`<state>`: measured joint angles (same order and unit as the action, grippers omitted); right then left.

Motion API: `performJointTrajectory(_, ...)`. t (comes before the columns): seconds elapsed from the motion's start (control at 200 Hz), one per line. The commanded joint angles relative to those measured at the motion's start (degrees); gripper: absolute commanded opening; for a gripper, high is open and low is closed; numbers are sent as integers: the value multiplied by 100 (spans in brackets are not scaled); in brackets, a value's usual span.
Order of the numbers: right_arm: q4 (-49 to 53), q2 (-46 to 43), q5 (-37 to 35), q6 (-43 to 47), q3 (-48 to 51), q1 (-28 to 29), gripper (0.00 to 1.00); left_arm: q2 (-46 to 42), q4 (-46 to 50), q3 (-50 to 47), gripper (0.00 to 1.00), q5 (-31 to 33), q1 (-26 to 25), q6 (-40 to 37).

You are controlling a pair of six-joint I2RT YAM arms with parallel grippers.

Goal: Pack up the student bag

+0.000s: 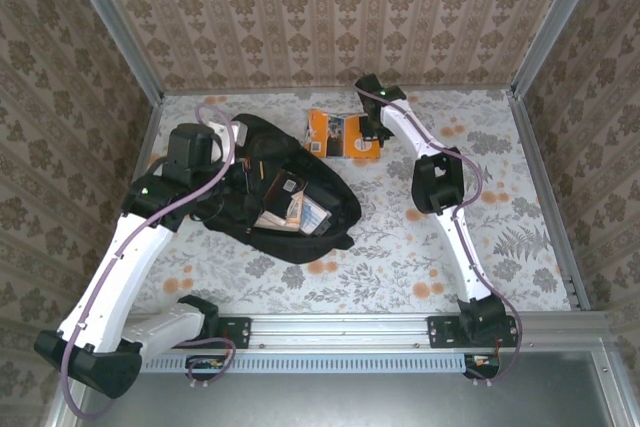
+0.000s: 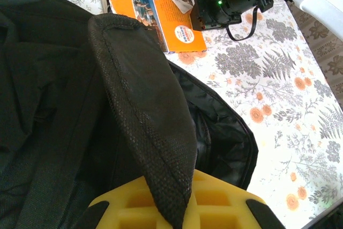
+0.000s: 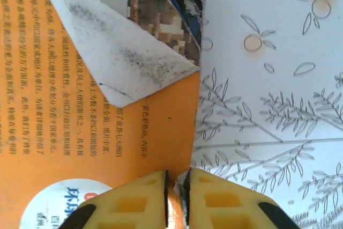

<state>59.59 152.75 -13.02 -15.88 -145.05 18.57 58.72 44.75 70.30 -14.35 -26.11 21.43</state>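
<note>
The student bag (image 1: 300,222), black and soft, lies open at the left-middle of the table with a few books (image 1: 290,205) showing inside it. My left gripper (image 2: 179,213) is shut on a black woven strap of the bag (image 2: 144,95) and holds it up between its yellow fingers. An orange book (image 1: 338,134) lies on the table beyond the bag, a page curled back at its top. My right gripper (image 3: 177,199) is closing on the right edge of that orange book (image 3: 107,132), the cover between the pads.
The flowered tablecloth (image 1: 500,207) is bare to the right of the bag. Patterned walls and a metal frame (image 1: 545,187) close in the table. The right arm (image 1: 440,182) reaches across the far right side.
</note>
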Motion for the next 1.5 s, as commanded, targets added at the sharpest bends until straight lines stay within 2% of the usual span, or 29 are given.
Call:
performJointTrajectory(0.0,296,-29,-173,143,660,139,4,-172,-45,-53,0,-102,-135,78)
performJointTrajectory(0.035,160,-134,-122,104,846,155,0,-178,-46,-69,0,-103,-135,83)
performJointTrajectory(0.36,-1388,-1776,527,-700,3202,126,0,-240,77,-51,1,-6,-168,-118)
performJointTrajectory(0.465,-2138,-2561,870,-1252,4373,12,0,-165,63,-102,16,-44,-291,-135)
performJointTrajectory(0.53,-2488,-3055,994,-1670,5078,-79,0,-76,24,-83,40,-45,-551,-263)
performJointTrajectory(0.575,-2784,-3398,1078,-1935,5609,-150,0,24,54,-27,52,41,-802,-337)
performJointTrajectory(0.69,-3439,-4276,1267,-2583,6971,-362,0,300,130,169,64,317,-1284,-404)
performJointTrajectory(0.88,-4353,-5712,1612,-3484,9174,-616,0,612,7,479,71,601,-1646,-262)
performJointTrajectory(1.025,-4379,-6763,1656,-4261,10540,-533,0,1069,-118,763,71,779,-2061,-212)
performJointTrajectory(1.1,-4254,-7360,1563,-4507,11080,-182,0,1419,-231,847,71,790,-2284,-109)
performJointTrajectory(1.195,-3895,-8188,1168,-4647,11514,629,0,1957,-405,941,71,793,-2530,48)
performJointTrajectory(1.225,-3737,-8412,1022,-4646,11614,816,12,2123,-431,973,71,793,-2584,92)
performJointTrajectory(1.27,-3517,-8733,950,-4627,11751,919,41,2372,-478,1052,72,749,-2648,161)
performJointTrajectory(1.31,-3359,-9027,963,-4490,11849,912,59,2537,-499,1110,71,706,-2695,220)
performJointTrajectory(1.36,-2975,-9416,806,-4205,11815,912,70,2672,-546,1150,71,675,-2724,260)
performJointTrajectory(1.435,-2561,-9947,515,-3526,11644,905,75,2773,-573,1198,71,698,-2757,261)
performJointTrajectory(1.495,-2333,-10176,53,-3097,11404,827,87,2784,-579,1205,72,770,-2759,256)
